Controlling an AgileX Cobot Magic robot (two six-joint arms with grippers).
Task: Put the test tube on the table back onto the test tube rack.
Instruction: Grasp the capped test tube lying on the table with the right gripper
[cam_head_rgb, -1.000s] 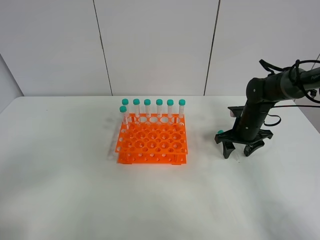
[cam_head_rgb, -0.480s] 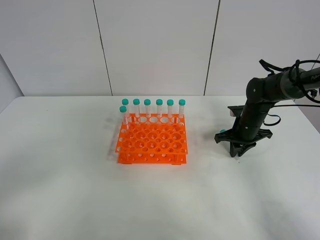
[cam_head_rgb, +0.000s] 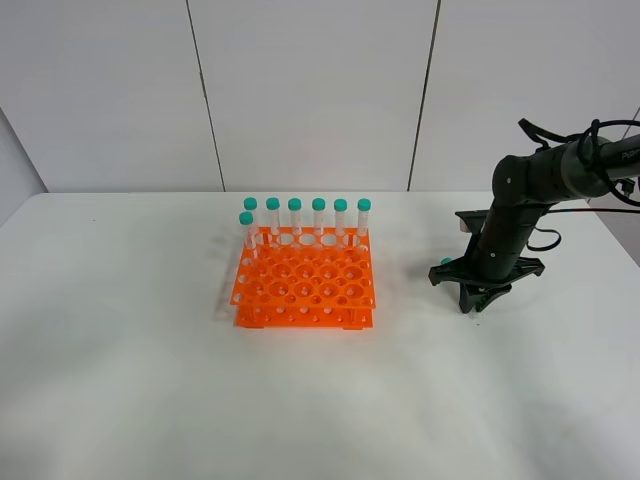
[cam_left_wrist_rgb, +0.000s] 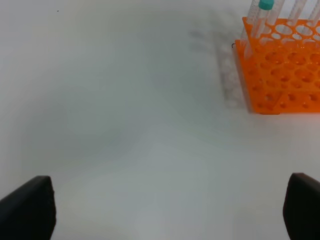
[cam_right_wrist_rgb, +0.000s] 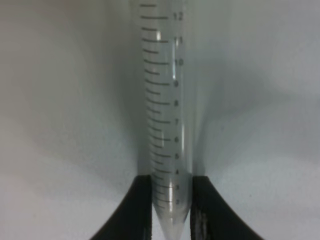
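Closest in, your right gripper (cam_right_wrist_rgb: 171, 212) has its two black fingers (cam_right_wrist_rgb: 141, 210) pressed together on the slim clear plastic test tube with printed graduation marks (cam_right_wrist_rgb: 165, 100), gripping it low down, right where the straight barrel narrows into the pointed tip. The tube lies on the large plain white table (cam_head_rgb: 150, 390) under that gripper, on the right side of the high view, with its teal-green cap peeking out beside the arm on the rack side. Expect the tube to be very light and stiff, with a smooth, round, slippery wall, so it will probably roll if released and swing in the fingers once lifted. A hold on the taper looks insecure to me, because the cone could squeeze out of the fingers; the straight barrel further up, towards the cap, would give a surer purchase and leave the tip free to find a hole. Your left gripper (cam_left_wrist_rgb: 165, 215) hangs with its dark fingers wide apart over bare table, holding nothing. Further off, well apart from the tube and near the middle of the table, stands the bright orange plastic two-tier test tube rack with its grid of round holes (cam_head_rgb: 305, 292), most of them empty. At its far edge seven identical capped tubes (cam_head_rgb: 307, 215) stand upright, six along the back row and one just in front at the left end.
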